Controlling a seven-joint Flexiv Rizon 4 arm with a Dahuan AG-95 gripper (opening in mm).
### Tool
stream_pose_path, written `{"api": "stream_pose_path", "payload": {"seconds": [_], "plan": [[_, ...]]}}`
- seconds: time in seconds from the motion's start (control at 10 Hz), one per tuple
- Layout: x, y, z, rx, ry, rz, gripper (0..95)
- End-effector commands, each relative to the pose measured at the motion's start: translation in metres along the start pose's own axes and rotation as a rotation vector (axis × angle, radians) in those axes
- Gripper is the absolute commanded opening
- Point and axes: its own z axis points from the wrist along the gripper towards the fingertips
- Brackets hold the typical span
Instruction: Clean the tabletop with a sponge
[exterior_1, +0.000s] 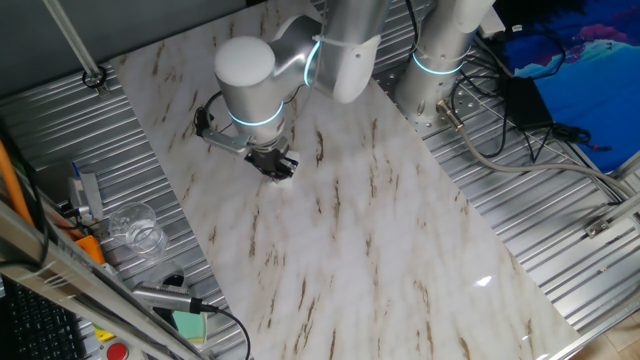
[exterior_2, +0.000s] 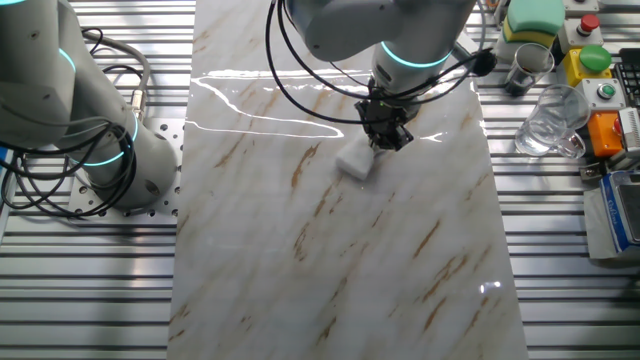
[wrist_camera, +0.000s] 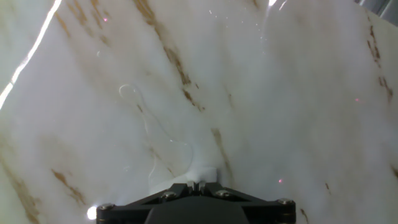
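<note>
One robot arm reaches down over the tabletop (exterior_2: 330, 250), a long marble-patterned slab with brown streaks, and its gripper (exterior_2: 386, 135) presses a single white sponge (exterior_2: 356, 162) against the slab near the middle of its width, towards the glossy far end as the other fixed view shows it. In that view the sponge sticks out below and to the left of the fingers, lying flat, its long side running slantwise across the slab; from the first fixed view only a pale sliver of the sponge (exterior_1: 284, 174) shows under the gripper (exterior_1: 273, 163). The fingers are closed tight on the sponge, with almost no gap between them. In the hand view the sponge (wrist_camera: 202, 171) is a small white lump just ahead of the gripper (wrist_camera: 200, 184), and a thin looping wet trail runs across the marble in front of it. There is plenty of bare slab on every side of the sponge, most of all along the long stretch towards the near end, and the slab's edges are well apart from it. Off the slab, on the ribbed metal surface (exterior_2: 560, 250), stand one clear glass pitcher (exterior_2: 548, 125), one metal cup (exterior_2: 527, 66) and one green block (exterior_2: 532, 15), all beyond the right edge in the other fixed view
</note>
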Motion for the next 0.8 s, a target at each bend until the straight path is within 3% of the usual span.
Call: {"api": "stream_pose_path", "payload": {"seconds": [0.1,0.3,0.6,0.8], "plan": [[-0.001,0.001,0.0,-0.007,-0.007,0.003,0.0],[-0.004,0.003,0.0,-0.022,-0.024,0.009,0.0],[-0.024,0.015,0.005,-0.045,-0.055,0.058,0.0],[-0.034,0.023,0.004,-0.045,-0.055,0.082,0.0]]}}
